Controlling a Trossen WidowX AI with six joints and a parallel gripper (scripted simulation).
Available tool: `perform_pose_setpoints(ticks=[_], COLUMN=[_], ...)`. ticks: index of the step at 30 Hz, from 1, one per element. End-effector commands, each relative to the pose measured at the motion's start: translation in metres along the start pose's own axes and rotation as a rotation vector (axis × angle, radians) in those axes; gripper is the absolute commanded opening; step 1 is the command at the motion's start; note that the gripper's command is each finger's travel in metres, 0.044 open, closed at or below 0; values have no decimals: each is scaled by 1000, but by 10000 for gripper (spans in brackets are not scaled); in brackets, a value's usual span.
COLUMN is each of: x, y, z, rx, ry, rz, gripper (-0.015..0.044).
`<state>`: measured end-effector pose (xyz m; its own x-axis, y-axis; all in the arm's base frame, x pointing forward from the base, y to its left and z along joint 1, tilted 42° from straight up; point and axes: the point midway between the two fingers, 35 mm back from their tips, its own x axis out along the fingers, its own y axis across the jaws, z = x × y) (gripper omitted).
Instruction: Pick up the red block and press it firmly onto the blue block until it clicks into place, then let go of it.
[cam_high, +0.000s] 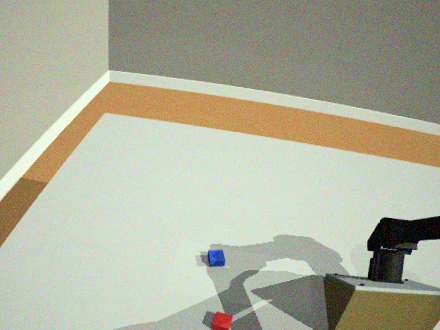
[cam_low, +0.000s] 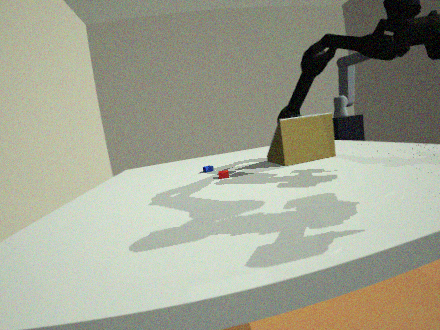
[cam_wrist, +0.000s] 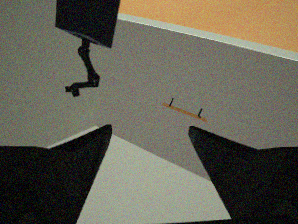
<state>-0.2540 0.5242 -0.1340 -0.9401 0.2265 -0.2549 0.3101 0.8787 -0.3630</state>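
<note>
Tabletop of smooth white (cam_high: 150, 190) (cam_low: 110, 260) carries a small cube-like red block (cam_high: 221, 321) (cam_low: 223, 174) in the top view, apart from a small blue block (cam_high: 216, 258) (cam_low: 208, 169). A black jointed arm (cam_high: 392, 232) (cam_low: 300, 92) rises from a tan wedge-sided pedestal (cam_high: 385, 310) (cam_low: 307, 140).

In the exterior view, both blocks rest on the tabletop, near each other but separate, away from the pedestal.

In the wrist view, the black gripper (cam_wrist: 151, 129) stands wide open, nearly at full spread, with nothing between its fingers; neither block shows there.
</note>
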Motion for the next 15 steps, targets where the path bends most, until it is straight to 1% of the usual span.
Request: perform_pose_setpoints(ticks=[1, 2, 4, 6, 11, 15], x=[0, -1, -8, -23, -83, -144], y=[0, 1, 9, 24, 69, 99], z=[0, 0, 0, 1, 11, 21], rx=[0, -1, -12, -33, -100, -137], ry=[0, -1, -8, -27, -130, -259], rz=[0, 4, 38, 105, 318, 480], gripper=[426, 440, 440, 440, 440, 440])
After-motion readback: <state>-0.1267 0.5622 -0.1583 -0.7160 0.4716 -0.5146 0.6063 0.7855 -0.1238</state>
